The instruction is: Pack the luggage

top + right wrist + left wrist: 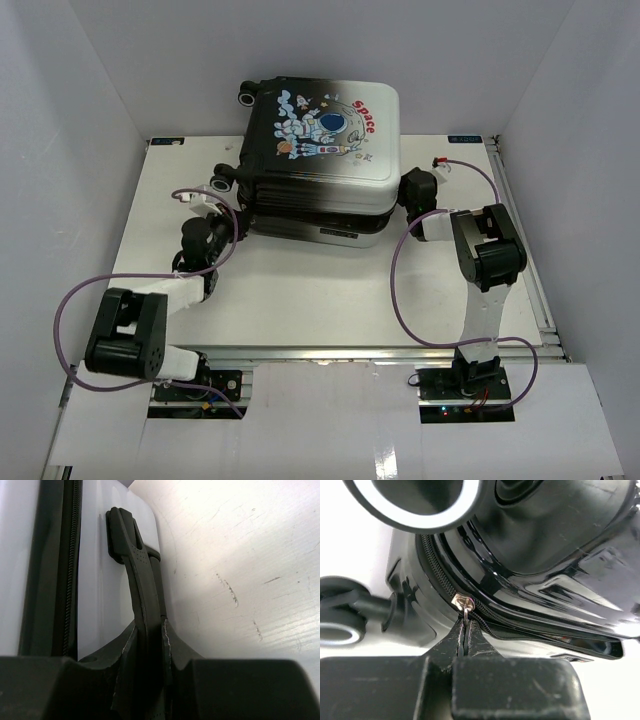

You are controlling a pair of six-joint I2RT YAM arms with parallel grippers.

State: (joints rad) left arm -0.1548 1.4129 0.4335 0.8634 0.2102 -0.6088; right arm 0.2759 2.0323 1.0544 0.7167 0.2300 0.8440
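- We see the luggage (320, 160) lying flat at the far middle of the surface (330, 300), with its lid down on its base.
- Its zipper slider (461, 601) sits at the front-left corner, near a wheel (340, 625). The teeth look meshed on one side, while the seam to the right gapes, so we judge the zipping only partly done.
- The left end effector (466, 630) is pinched tight on the zipper pull (465, 612).
- The right end effector (152, 645) is clamped around the side handle (137, 570), which we judge steadies the case.
- The contents are hidden from us, and the zipper's run along the far side is out of sight.
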